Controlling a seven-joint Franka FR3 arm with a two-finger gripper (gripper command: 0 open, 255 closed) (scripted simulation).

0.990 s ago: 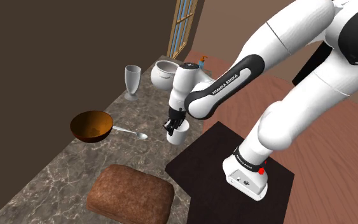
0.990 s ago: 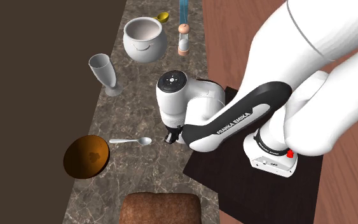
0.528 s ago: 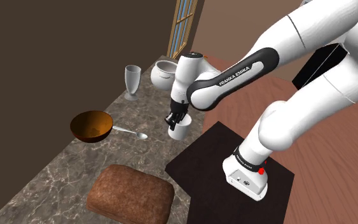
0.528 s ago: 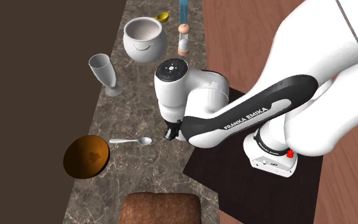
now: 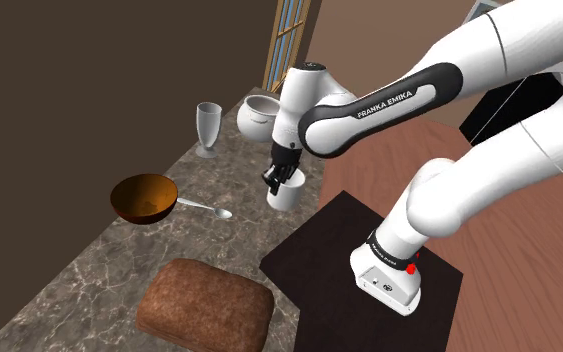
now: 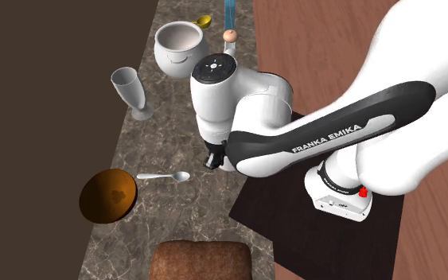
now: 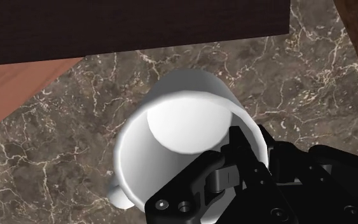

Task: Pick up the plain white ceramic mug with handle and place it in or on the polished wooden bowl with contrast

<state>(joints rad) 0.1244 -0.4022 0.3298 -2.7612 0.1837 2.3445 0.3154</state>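
The gripper (image 5: 280, 183) clasped the white mug (image 5: 285, 198), apparently lifted; the carry to the bowl (image 5: 144, 197) at nine o'clock remained.

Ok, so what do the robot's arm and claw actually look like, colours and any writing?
The arm is glossy white with thick, rounded links and dark joint sections. One dark band edges a white panel with FRANKA EMIKA in dark capitals. A round dark cap tops the wrist joint, and a small red spot marks the white base. The claw is all black, with two fingers.
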